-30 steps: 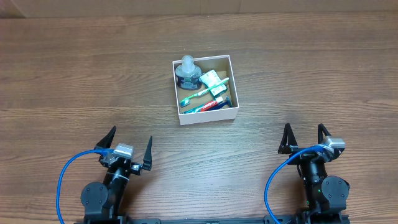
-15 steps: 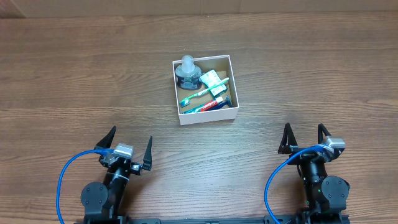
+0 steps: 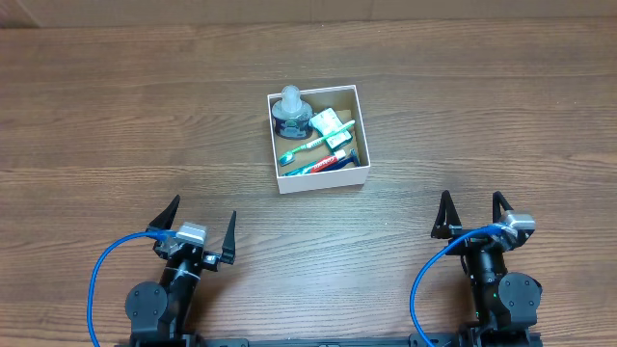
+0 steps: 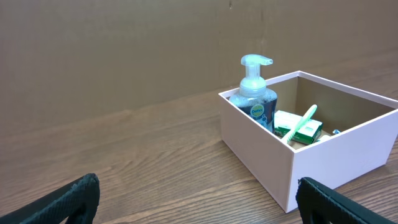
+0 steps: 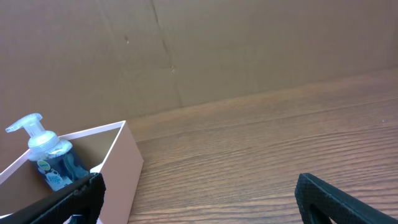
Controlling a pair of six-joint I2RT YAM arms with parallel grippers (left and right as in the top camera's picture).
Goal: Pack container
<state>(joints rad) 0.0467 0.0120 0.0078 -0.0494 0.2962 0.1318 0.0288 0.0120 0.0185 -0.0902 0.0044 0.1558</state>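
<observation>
The container [image 3: 323,181] is a square white box with a brown inside, standing mid-table. In it are a blue pump bottle [image 3: 290,113], green toothbrushes [image 3: 302,148], a small green-white box [image 3: 329,122] and a red-white tube [image 3: 333,161]. The container also shows in the left wrist view [image 4: 323,165] and the right wrist view [image 5: 121,168]. My left gripper [image 3: 198,225] is open and empty near the front left. My right gripper [image 3: 471,216] is open and empty near the front right. Both are well short of the container.
A brown cardboard wall [image 4: 124,50] runs along the table's far edge. Bare wooden table [image 3: 116,116] lies all around the container.
</observation>
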